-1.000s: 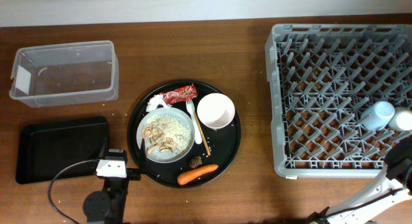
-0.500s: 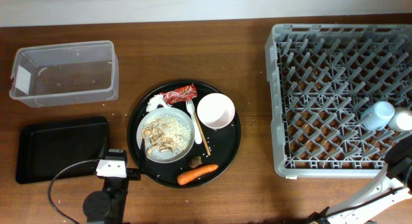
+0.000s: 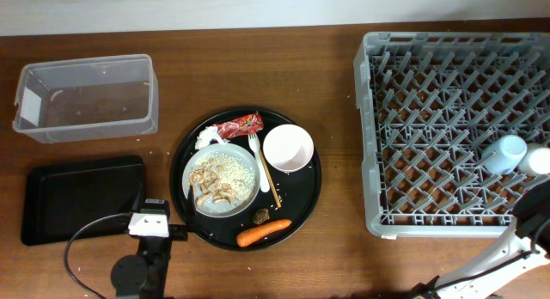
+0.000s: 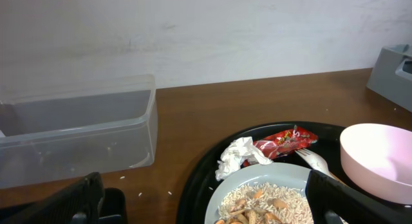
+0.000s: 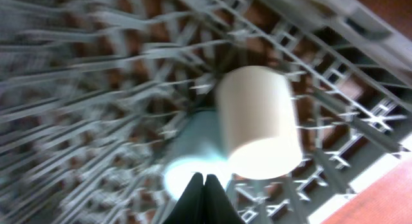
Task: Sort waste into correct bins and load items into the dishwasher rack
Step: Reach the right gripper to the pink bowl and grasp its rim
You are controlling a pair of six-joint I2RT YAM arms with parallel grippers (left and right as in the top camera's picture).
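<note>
On the round black tray, the pale plate (image 3: 225,180) holds rice with brown bits (image 4: 264,201). Round it lie the red wrapper (image 3: 240,125), white tissue (image 3: 207,137), white fork (image 3: 256,155), chopsticks (image 3: 267,175), pinkish bowl (image 3: 288,149), carrot (image 3: 264,234) and dark lump (image 3: 260,216). My left gripper (image 4: 205,210) is open just left of the plate, holding nothing. In the grey rack (image 3: 447,93) stand the light blue cup (image 3: 504,153) and the white cup (image 5: 257,121). My right gripper (image 5: 204,177) is shut and empty, above the two cups.
The clear tub (image 3: 86,97) sits at the back left, with the flat black tray (image 3: 82,198) in front of it. The round black tray (image 3: 305,200) lies mid-table. A pale wall runs behind the table. My right arm (image 3: 507,252) comes in at the bottom right corner.
</note>
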